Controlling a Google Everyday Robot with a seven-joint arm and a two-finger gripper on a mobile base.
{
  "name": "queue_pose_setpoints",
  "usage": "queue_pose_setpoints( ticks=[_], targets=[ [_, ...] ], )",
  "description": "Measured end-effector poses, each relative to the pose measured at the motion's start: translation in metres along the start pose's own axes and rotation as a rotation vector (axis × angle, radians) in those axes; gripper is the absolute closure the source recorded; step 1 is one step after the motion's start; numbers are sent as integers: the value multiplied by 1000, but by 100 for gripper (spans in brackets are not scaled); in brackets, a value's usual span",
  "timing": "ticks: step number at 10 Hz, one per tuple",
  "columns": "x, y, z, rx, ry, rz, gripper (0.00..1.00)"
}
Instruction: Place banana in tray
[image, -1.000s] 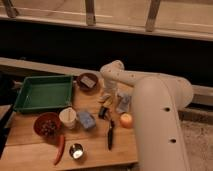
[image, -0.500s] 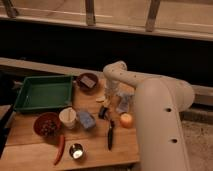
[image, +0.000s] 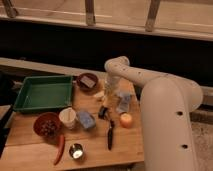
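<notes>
Tray: bare green floor showing. Right of tray: dark-red bowl holding pale block; banana just beyond, gripper beside it, blurred; jaw state unreadable.

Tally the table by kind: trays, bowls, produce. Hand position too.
Trays: 1, the green tray
Bowls: 2, back bowl, front bowl
Produce: 4, banana, chili, orange fruit, grapes
Total: 7
Hand: low over the table, beside the banana, right of the tray.
</notes>
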Motion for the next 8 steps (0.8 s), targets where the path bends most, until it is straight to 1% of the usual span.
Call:
queue_pose_setpoints(
  ticks=[2,4,7,8],
  targets=[
    [-4,28,-18,-56,-20,-52,100],
    [-7,61,-30,-97,-38,-119,100],
    [-12,127,-49,-176,-60,-251,100],
    [-10,151,-56,-208,-66,-302,100]
  ],
)
